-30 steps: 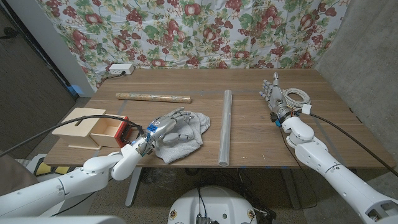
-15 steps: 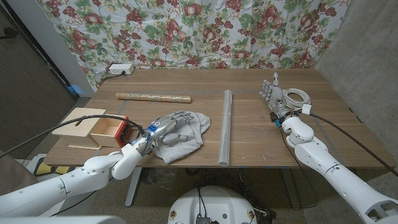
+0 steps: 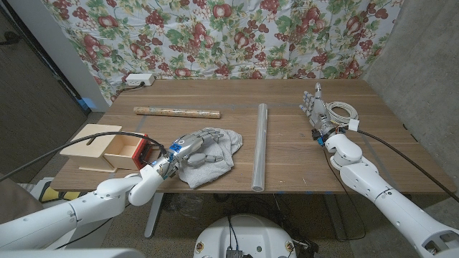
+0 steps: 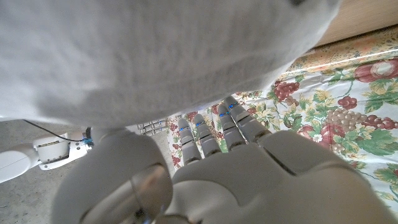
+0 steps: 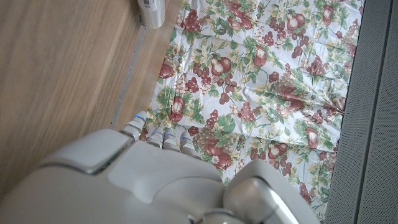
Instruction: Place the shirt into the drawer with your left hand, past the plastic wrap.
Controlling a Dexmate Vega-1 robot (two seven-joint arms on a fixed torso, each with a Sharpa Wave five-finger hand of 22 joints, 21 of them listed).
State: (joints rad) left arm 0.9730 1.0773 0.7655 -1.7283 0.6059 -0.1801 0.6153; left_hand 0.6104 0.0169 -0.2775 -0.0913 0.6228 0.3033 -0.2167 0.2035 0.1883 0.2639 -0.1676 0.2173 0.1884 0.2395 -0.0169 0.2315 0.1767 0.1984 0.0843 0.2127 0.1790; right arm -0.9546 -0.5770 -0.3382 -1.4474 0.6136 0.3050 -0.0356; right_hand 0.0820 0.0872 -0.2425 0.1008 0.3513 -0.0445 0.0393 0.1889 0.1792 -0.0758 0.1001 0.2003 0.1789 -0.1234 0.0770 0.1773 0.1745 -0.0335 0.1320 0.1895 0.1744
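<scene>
Barely anything is seen to have shifted over the last second: the left hand [image 3: 195, 147] is parked in pretty much the same spot on the grey shirt [image 3: 215, 156], with its fingers maybe curled a touch tighter over the cloth, and the shirt hasn't been lifted or dragged. So the grab is judged to be getting set up, not done, and the carry hasn't been started. The shirt is lying crumpled on the wooden table [image 3: 301, 154] near the front edge, with the open drawer [image 3: 122, 152] just off to its left and the clear plastic wrap roll [image 3: 259, 145] lying lengthwise on its other side. The hand is draped over the shirt's left half, fingers level over the folds; in the left wrist view the fingers [image 4: 217, 130] are close together and the cloth [image 4: 155, 56] is right against them, but whether it's actually pinched can't be told. The right hand [image 3: 316, 115] is held upright over by the coiled cable [image 3: 343, 111], fingers together, nothing in it.
</scene>
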